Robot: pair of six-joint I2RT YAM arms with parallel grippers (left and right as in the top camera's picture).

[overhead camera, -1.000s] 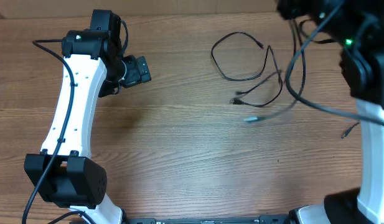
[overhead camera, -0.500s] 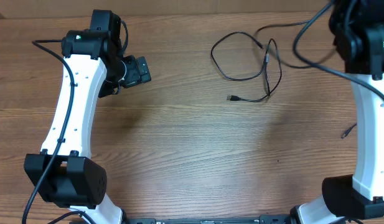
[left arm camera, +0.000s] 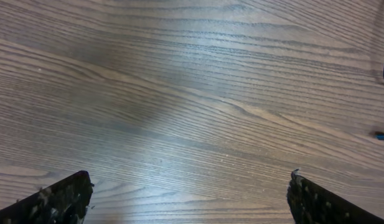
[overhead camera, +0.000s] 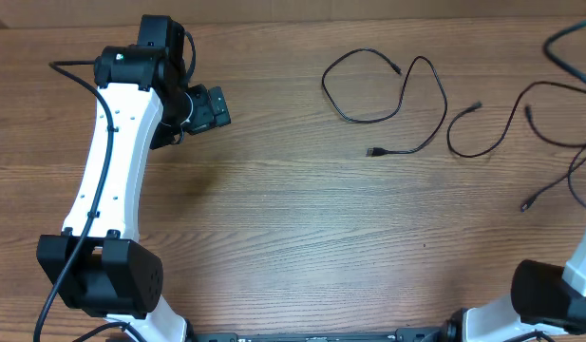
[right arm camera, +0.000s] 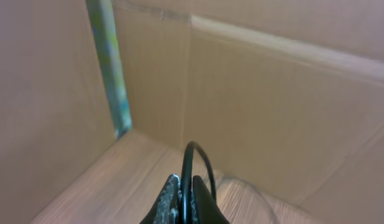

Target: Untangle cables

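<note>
Left fingers (left arm camera: 55,200) were spread wide above bare wood surface (overhead camera: 274,218), holding nothing. Loose cables (overhead camera: 376,151) lay on the surface, top centre to right edge. Right fingers (right arm camera: 173,198) were pressed together, pinching one black cable (right arm camera: 190,155).

The wooden table (overhead camera: 293,247) is bare in the middle and along the near edge, and there the way is free. The left arm (overhead camera: 112,161) stands along the left side. In the far right part the cables (overhead camera: 376,151) lie spread, with only narrow bare gaps between them. Close before the right wrist camera stand cardboard walls (right arm camera: 272,112).
</note>
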